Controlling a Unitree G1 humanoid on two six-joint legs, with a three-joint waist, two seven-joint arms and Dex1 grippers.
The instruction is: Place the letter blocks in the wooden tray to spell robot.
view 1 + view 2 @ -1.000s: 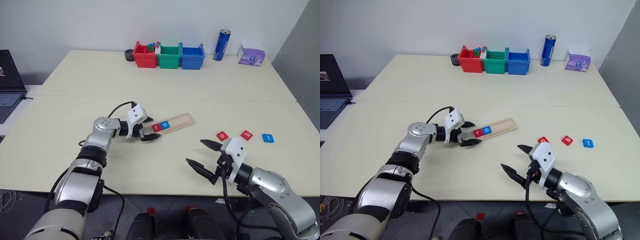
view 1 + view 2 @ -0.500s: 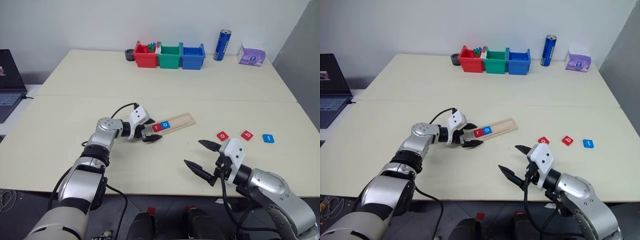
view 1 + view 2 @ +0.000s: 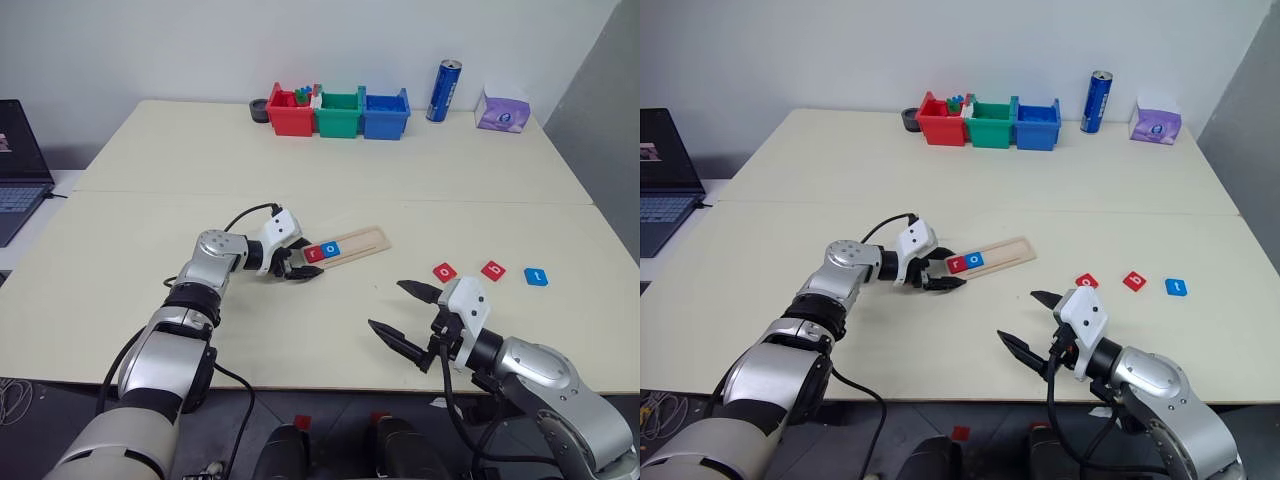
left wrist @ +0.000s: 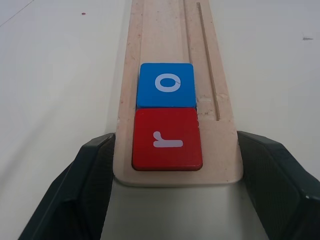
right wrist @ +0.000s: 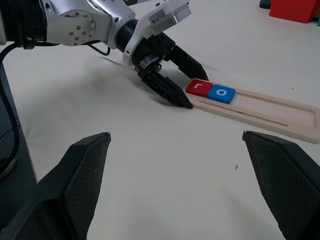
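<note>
Here, in the head views, the left gripper (image 3: 297, 268) sits at the near end of the wooden tray (image 3: 362, 240), fingers clamped on that end; the tray's long axis runs away from it, toward the right. The three loose letter blocks (image 3: 491, 270) lie just ahead of the right gripper (image 3: 405, 318), which hovers with fingers wide apart and is plainly the nearer arm.

In the left wrist view, the red r (image 4: 167, 139) and blue o (image 4: 166, 84) sit directly beyond the fingers.

In the right wrist view, the tray lies well ahead, crosswise, with nothing between the fingers.
</note>
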